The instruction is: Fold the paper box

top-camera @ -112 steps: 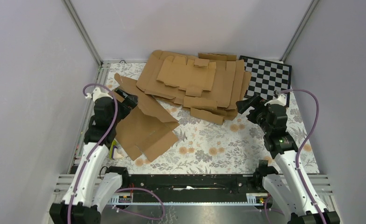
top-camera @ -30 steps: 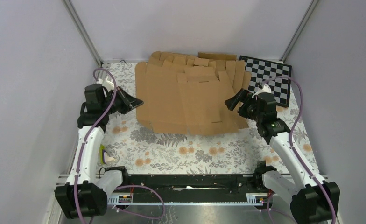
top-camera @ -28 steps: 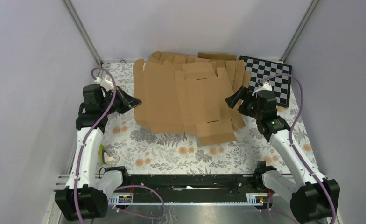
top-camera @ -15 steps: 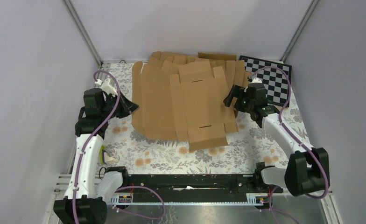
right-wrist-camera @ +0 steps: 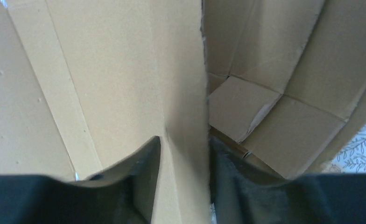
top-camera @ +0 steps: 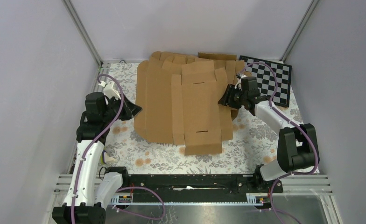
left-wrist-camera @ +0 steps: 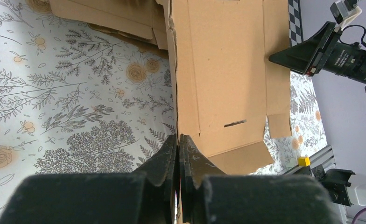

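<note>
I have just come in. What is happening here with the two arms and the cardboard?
Two robot arms are handling the paper box, a creased brown cardboard sheet spread out between them. The left gripper is shut on its left edge. The right gripper has its jaws around the right edge; whether they grip it cannot be told. A pile of flat blanks and a checkerboard lie behind.

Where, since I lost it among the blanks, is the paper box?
In top view, the paper box overlaps the pile of blanks mid-table, between the left gripper, pinching it, and the right gripper.
</note>
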